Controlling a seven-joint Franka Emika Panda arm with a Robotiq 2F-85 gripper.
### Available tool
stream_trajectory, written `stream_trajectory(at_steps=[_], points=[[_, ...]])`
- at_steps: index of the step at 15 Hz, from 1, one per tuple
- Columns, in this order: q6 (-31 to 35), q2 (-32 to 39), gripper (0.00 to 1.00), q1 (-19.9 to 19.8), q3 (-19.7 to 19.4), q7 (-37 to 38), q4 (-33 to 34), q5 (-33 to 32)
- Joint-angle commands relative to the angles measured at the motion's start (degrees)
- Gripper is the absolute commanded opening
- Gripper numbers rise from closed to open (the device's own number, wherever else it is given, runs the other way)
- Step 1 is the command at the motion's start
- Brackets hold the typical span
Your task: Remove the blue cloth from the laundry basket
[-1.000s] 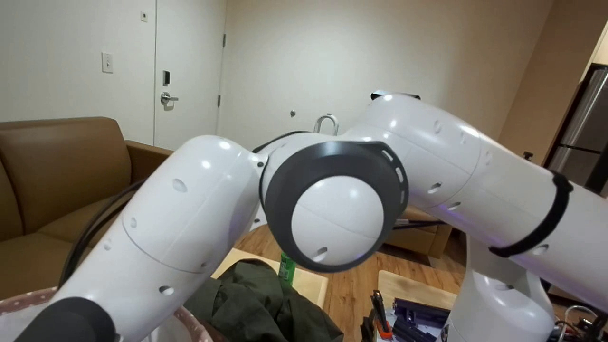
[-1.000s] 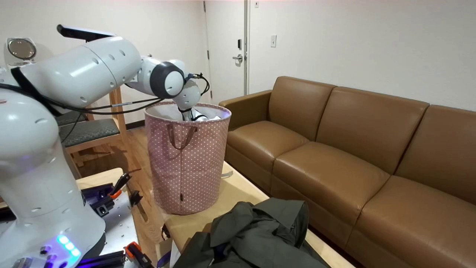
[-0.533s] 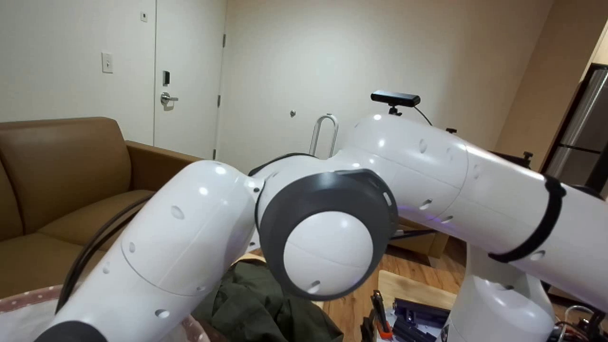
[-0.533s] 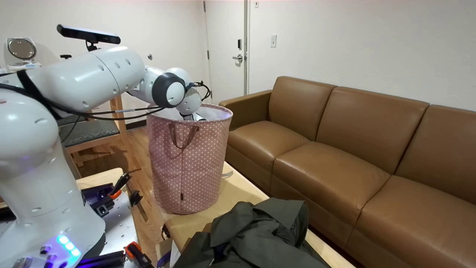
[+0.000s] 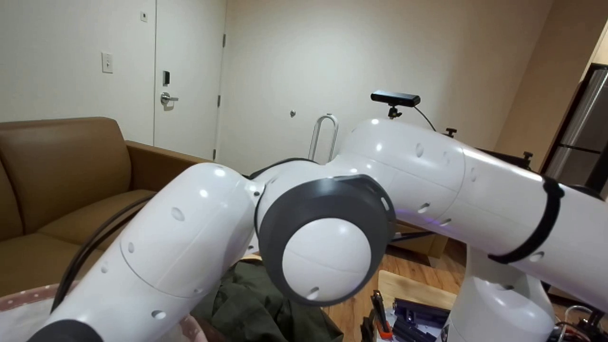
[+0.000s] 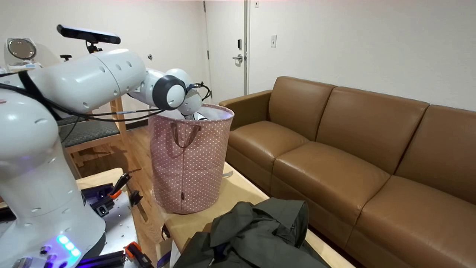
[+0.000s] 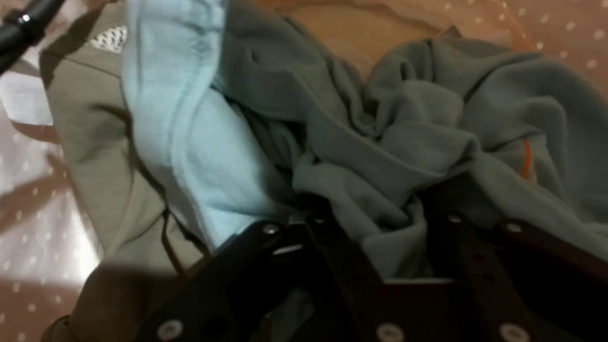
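The laundry basket [image 6: 189,163], pink with white dots, stands upright with my arm reaching down through its top. Its contents and my fingers are hidden in both exterior views. In the wrist view a light blue cloth [image 7: 190,118] lies left of centre and runs down to the left side of my gripper [image 7: 375,216]. Bunched grey cloth [image 7: 408,142] spreads from the middle to the right, and a fold of it fills the gap between the dark fingers [image 7: 339,256]. The fingertips are sunk in shadow and fabric, so whether they grip it cannot be told.
A khaki cloth [image 7: 99,156] lies against the basket's left side in the wrist view. Outside, a dark green jacket [image 6: 260,230] is heaped on the wooden table [image 6: 238,190] beside the basket. A brown sofa [image 6: 327,156] runs along the table, and clamps [image 6: 104,204] lie near the arm's base.
The arm has sunk lower into the basket, mostly in the first half second. In an exterior view the basket has shifted slightly to the right. The jacket has not moved.
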Motion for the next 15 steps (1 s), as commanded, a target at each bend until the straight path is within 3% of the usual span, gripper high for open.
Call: stream_trajectory(at_steps=[1,2,7,15], points=[[0.1,0.4,0.08,-1.3,1.3,-1.1,1.1,0.7],[0.6,0.1,0.01,-1.2,1.4,-1.3,0.7,0.7],[3.9,-3.8,0.02,-1.2,2.0,-3.6,-4.2,0.8],[16.5,-19.8,0.03,-2.7,4.2,-10.0,-24.3,0.5]])
